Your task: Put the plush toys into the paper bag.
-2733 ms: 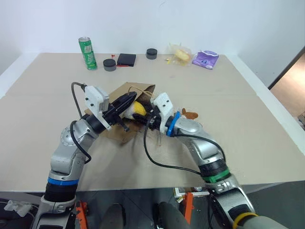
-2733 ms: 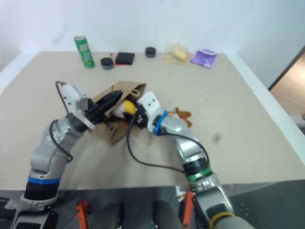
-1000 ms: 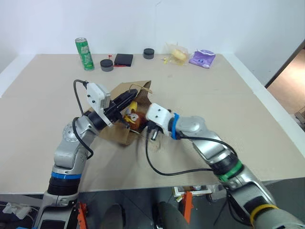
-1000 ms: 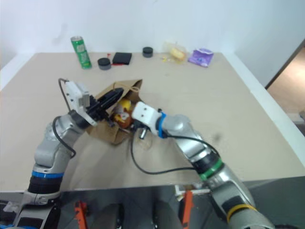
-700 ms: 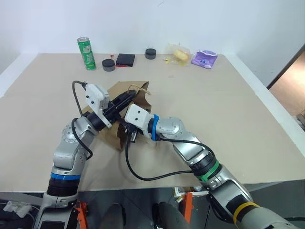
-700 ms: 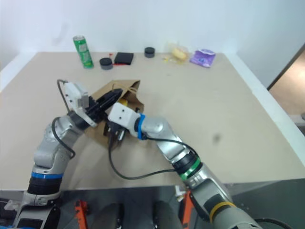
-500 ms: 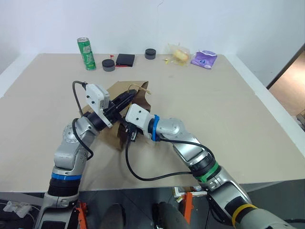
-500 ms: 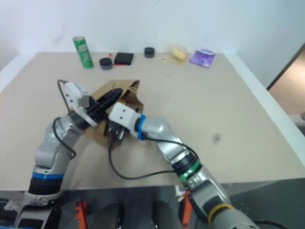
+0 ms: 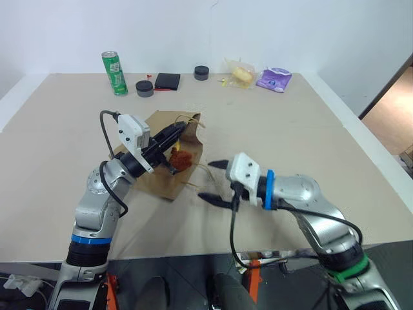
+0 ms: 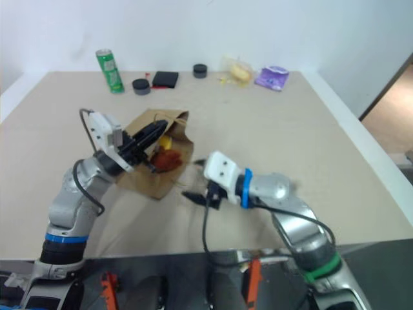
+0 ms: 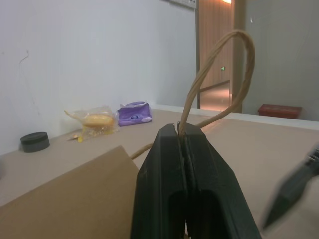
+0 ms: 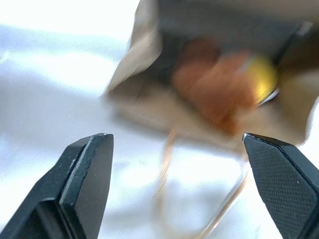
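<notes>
A: Paper bag [image 9: 169, 169] lying on its side on the desk [image 9: 310, 139], mouth turned toward the right claw [image 9: 213, 181]. Position of the toys?

B: Both seen inside the bag mouth. Brown furry toy [image 9: 181, 159] in front, just within the opening. Yellow and white toy [image 10: 164, 143] behind it, mostly covered; only a yellow patch visible. Same pair blurred in the right wrist view, brown [image 12: 212, 94] beside yellow [image 12: 263, 78].

A: Left claw [image 9: 173, 132]?

B: Fully closed, pinching one twisted loop handle [image 11: 214, 74] between its fingers, at the upper edge of the bag mouth. Handle loop rising above the fingertips in the left wrist view. Bag edge lifted there, mouth held agape.

A: Right claw?

B: Spread wide, nothing between the fingers [image 12: 84, 172]. Clear of the bag, hovering just in front of the mouth and pointing into it. Second loop handle [image 9: 205, 169] lying loose on the desk between that claw and the bag. No contact with bag or toys visible.

A: Other items on the desk?

B: Along the far edge, well apart from the bag: green can [image 9: 113, 64], dark round roll [image 9: 144, 87], flat black item [image 9: 166, 81], second dark round object [image 9: 201, 72], yellow item in clear wrap [image 9: 240, 73], purple packet [image 9: 274, 79]. Wrap and packet also visible in the left wrist view, side by side.
</notes>
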Controlling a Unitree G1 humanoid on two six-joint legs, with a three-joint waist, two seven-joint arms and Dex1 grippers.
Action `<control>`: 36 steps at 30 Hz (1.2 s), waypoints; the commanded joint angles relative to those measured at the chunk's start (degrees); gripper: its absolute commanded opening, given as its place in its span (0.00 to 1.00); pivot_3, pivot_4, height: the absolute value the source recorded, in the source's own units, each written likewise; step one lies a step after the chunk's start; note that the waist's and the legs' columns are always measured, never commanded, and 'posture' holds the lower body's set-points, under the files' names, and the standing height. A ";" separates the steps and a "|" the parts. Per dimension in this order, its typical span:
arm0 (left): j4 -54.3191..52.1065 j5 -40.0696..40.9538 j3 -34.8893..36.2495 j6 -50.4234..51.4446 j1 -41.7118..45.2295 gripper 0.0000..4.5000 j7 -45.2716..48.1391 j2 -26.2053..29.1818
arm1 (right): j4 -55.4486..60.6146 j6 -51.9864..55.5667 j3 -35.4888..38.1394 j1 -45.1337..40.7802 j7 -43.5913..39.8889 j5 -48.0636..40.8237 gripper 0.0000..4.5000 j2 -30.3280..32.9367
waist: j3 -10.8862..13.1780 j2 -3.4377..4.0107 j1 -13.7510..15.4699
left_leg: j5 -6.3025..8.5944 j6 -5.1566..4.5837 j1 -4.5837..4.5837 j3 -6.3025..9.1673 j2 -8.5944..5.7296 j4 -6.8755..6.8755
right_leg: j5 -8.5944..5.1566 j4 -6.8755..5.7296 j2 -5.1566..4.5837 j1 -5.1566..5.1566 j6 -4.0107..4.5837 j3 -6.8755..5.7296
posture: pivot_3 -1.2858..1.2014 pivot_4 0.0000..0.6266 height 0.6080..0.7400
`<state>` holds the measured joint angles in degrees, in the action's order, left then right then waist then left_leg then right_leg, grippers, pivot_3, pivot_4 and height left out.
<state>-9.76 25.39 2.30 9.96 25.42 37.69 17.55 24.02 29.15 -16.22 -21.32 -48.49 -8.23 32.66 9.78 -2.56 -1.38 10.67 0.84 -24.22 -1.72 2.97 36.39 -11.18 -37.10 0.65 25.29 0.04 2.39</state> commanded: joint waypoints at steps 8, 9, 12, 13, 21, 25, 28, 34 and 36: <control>-2.18 0.96 0.83 0.53 1.17 0.00 0.16 0.82 | -14.32 -16.96 -5.42 0.30 13.15 15.93 0.76 -2.93 | -0.01 -0.02 0.03 | -0.02 0.01 0.08 -0.04 -0.06 0.10 | 0.05 0.00 0.01 -0.06 -0.07 0.11 | 0.52 0.24 1.00; -2.22 0.95 0.85 0.61 1.20 0.00 0.14 0.87 | -14.82 -18.55 -4.81 0.10 13.75 16.33 0.70 -2.79 | -0.01 -0.02 0.08 | -0.03 0.02 0.07 -0.03 -0.11 0.11 | 0.05 0.00 -0.01 -0.08 -0.07 0.15 | 0.52 0.24 1.00; -2.25 0.88 0.97 0.68 1.23 0.00 -0.02 1.04 | -14.18 -23.72 -1.68 -0.73 15.15 16.22 0.42 -2.30 | -0.01 -0.02 0.15 | -0.04 0.02 0.01 -0.03 -0.17 0.14 | 0.05 0.00 -0.04 -0.09 -0.08 0.21 | 0.52 0.24 1.00; -2.24 0.88 0.99 0.66 1.23 0.00 -0.08 1.09 | -13.89 -25.11 -1.04 -0.85 15.15 16.15 0.32 -2.05 | -0.01 -0.02 0.15 | -0.04 0.03 -0.01 -0.08 -0.18 0.13 | 0.06 0.01 -0.04 -0.06 -0.09 0.28 | 0.52 0.24 1.00; -1.36 1.28 2.00 0.13 1.59 0.00 -0.52 1.21 | -8.12 -31.15 6.96 -6.90 13.17 12.16 0.03 -0.22 | 0.00 -0.02 0.05 | -0.03 0.04 0.01 -0.09 -0.15 0.03 | 0.07 0.01 0.02 -0.02 -0.19 0.33 | 0.52 0.24 1.00; -0.53 2.08 2.94 0.47 2.15 0.00 -1.25 0.97 | -6.85 -30.63 7.59 -13.40 13.46 12.59 0.03 -1.25 | 0.00 -0.02 0.06 | -0.03 0.03 0.02 -0.07 -0.15 0.04 | 0.04 0.01 0.01 -0.04 -0.14 0.31 | 0.52 0.24 1.00; -0.45 2.52 3.38 0.69 1.94 0.00 -1.93 0.92 | -5.94 -29.73 6.54 -17.65 13.82 13.31 0.03 -2.98 | 0.00 -0.02 0.04 | -0.03 0.03 0.02 -0.13 -0.15 0.04 | 0.05 0.00 0.01 -0.02 -0.16 0.36 | 0.52 0.24 1.00; -0.90 3.50 5.05 1.76 1.12 0.00 -3.19 1.35 | -6.70 -29.42 4.75 -18.35 16.84 14.33 0.03 -8.58 | 0.00 -0.02 0.12 | -0.02 0.03 -0.03 -0.12 -0.14 0.00 | 0.06 0.01 -0.02 -0.01 -0.23 0.34 | 0.52 0.24 1.00; -1.20 3.49 5.52 2.42 0.75 0.00 -3.81 1.73 | -6.92 -28.06 3.62 -17.23 15.90 14.56 0.03 -9.51 | 0.00 -0.02 0.11 | -0.02 0.03 -0.02 -0.13 -0.13 0.00 | 0.13 0.01 -0.01 -0.01 -0.35 0.35 | 0.52 0.24 1.00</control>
<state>-9.33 28.13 6.28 11.94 26.32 34.57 18.57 16.38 0.31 -12.58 -38.87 -32.68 6.46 23.34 9.78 -2.58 -1.27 10.65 0.87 -24.24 -1.85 2.84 36.39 -11.05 -37.09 0.64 25.28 -0.30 2.74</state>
